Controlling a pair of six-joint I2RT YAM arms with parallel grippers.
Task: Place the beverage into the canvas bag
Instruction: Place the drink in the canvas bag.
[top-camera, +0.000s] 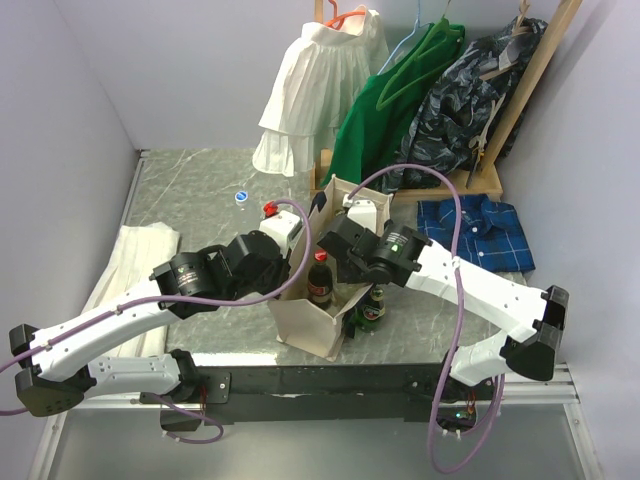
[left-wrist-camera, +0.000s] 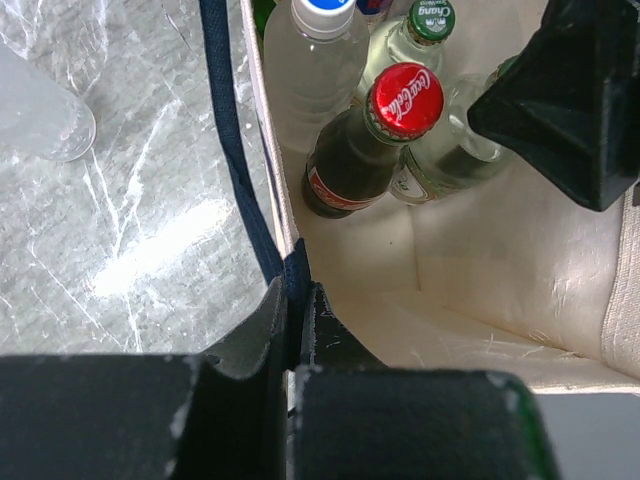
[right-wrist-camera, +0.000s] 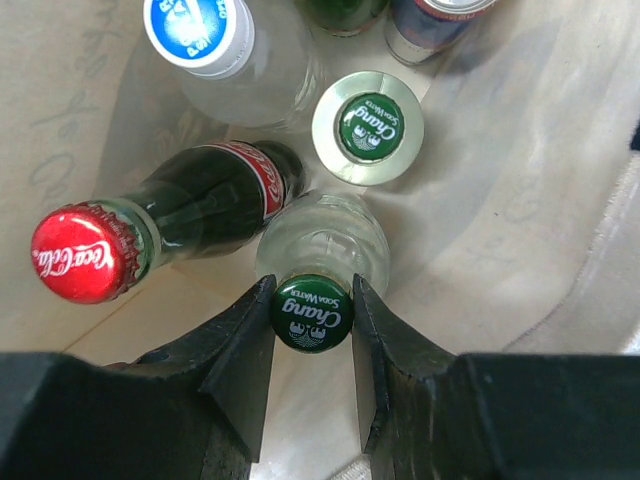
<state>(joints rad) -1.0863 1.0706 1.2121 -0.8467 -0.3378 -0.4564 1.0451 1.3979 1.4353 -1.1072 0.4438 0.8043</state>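
Task thing: the soda-water bottle (right-wrist-camera: 320, 240), green cap up, is inside the canvas bag (top-camera: 305, 325). The bag stands at the 6 o'clock edge of the counter (left-wrist-camera: 120, 220), between the two arms.
Right hand (right-wrist-camera: 311, 292): clamped on that bottle's cap, one finger on each side.
Left hand (left-wrist-camera: 296, 310): closed, pinching the bag's rim where the navy strap (left-wrist-camera: 230, 150) meets it, which seems to hold the mouth open.
Neighbours in the bag: cola bottle (right-wrist-camera: 200, 205) leaning at 9 o'clock of the held bottle, water bottle (right-wrist-camera: 195, 30) at 11 o'clock, second soda-water bottle (right-wrist-camera: 367, 127) at 1 o'clock.
Done: the beverage is in among the others, cloth walls all round.
Unclear: whether its base rests on the bag floor.
Left: release the cap, lift the right hand out, let go of the rim.
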